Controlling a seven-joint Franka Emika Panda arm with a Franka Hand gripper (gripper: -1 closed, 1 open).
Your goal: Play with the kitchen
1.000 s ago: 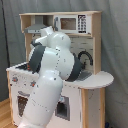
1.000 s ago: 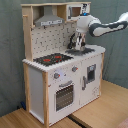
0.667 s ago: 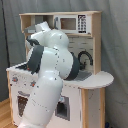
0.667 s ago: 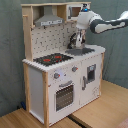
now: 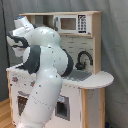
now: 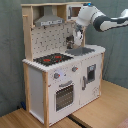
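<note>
In the first exterior view the white arm fills the foreground and hides most of the kitchen's lower front and hob side, with the microwave, the black faucet and the rounded end of the white counter showing past it. A grey curtain hangs behind the set in both exterior views, and the kitchen stands on a light wooden floor. In the second exterior view nothing blocks it: a tall toy kitchen of white panels and pale wood, with a black hob bearing red rings at the second exterior view's left, a silver sink beside it, a dotted pegboard back, a grey hood under the top shelf, two knobs above an oven door, and a narrower cupboard door below the sink. The arm reaches in from the second exterior view's right, its wrist up by the top shelf and its tool hanging over the sink, close to the faucet; whether the tool is spread or pressed together, I cannot tell.
</note>
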